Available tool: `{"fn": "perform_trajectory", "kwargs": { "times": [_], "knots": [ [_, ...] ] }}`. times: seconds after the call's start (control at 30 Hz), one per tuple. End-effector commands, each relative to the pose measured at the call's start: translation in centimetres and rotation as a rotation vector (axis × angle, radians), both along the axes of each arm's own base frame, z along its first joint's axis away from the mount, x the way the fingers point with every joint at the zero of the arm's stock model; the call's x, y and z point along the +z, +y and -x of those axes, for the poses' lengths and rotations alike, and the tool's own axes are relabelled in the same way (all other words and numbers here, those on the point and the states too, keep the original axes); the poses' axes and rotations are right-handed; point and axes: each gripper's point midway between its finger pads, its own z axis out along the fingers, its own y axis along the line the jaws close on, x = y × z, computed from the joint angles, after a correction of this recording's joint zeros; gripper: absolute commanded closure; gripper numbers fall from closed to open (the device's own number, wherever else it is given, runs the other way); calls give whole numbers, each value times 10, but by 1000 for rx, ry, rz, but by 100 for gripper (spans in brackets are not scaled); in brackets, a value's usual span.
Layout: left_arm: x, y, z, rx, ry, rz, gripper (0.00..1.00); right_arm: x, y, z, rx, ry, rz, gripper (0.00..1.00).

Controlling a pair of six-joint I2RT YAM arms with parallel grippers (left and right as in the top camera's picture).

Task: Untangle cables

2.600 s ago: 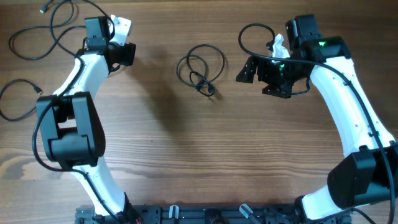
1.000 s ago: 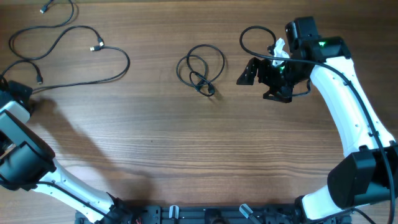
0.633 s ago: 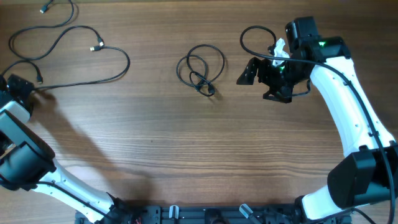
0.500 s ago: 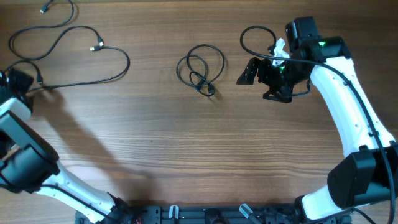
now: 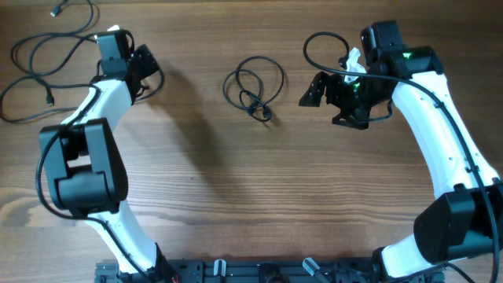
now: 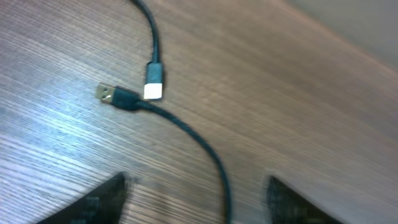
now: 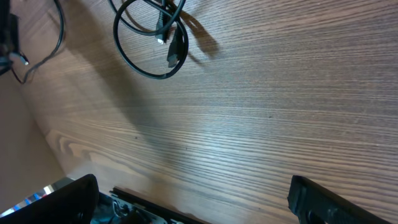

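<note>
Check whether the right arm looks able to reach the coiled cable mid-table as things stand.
Probably yes: the right gripper is open and empty, the coiled cable lies just ahead of it, and only bare table lies between them.

Coiled cable (image 5: 253,88) (image 7: 152,37): thin, black, a few overlapping loops, plug ends tucked within coil, lying flat mid-table, alone.
Loose strands (image 5: 14,53): black, wavy, spread flat at far-left corner.
Two plug ends (image 6: 153,84) just beside each other, metal-tipped; one cord curves away from them.
</note>
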Motion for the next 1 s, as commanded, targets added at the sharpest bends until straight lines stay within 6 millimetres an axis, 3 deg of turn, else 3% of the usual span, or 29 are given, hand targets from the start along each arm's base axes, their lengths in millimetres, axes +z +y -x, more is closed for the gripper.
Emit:
{"fn": "perform_trajectory", "kwargs": {
  "times": [0.0, 0.1, 0.23, 0.37, 0.6, 0.8, 0.97],
  "knots": [
    [-40, 17, 7, 47, 72, -27, 96, 7, -1, 0, -1, -26, 5, 0],
    [-60, 14, 10, 42, 107, -22, 96, 7, -1, 0, -20, -11, 4, 0],
    [-68, -13, 11, -46, 127, 61, 96, 7, -1, 1, -29, 0, 2, 0],
    [-86, -17, 35, -46, 246, 83, 96, 6, -1, 6, -27, 21, 3, 0],
    [-99, -17, 62, -35, 366, 102, 96, 6, -1, 6, -19, 16, 4, 0],
    [-108, 1, 92, 15, 478, 132, 96, 4, -4, 5, -23, 10, 26, 0],
    [-98, -2, 99, 11, 497, 150, 96, 4, -4, 4, -23, 5, 25, 0]
  ]
}}
